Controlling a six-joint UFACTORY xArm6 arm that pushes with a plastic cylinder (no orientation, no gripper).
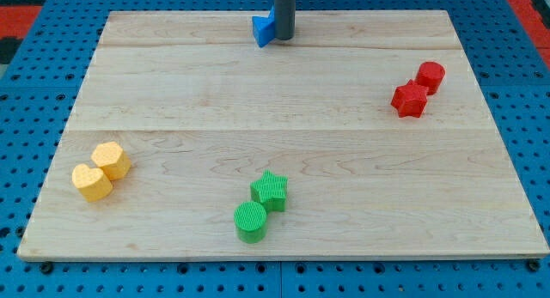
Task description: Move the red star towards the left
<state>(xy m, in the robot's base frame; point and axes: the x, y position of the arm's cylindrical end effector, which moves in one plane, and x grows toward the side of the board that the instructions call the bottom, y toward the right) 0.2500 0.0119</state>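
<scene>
The red star (409, 100) lies near the right edge of the wooden board (284, 92), touching a red cylinder (430, 76) just above and to its right. My tip (284, 37) is at the view's top centre, far to the upper left of the red star. It stands against the right side of a blue block (262, 29), whose shape I cannot make out.
A green star (270, 191) and a green cylinder (250, 221) sit together at the bottom centre. A yellow hexagon (112, 160) and a yellow heart (91, 181) sit together at the lower left. Blue pegboard surrounds the board.
</scene>
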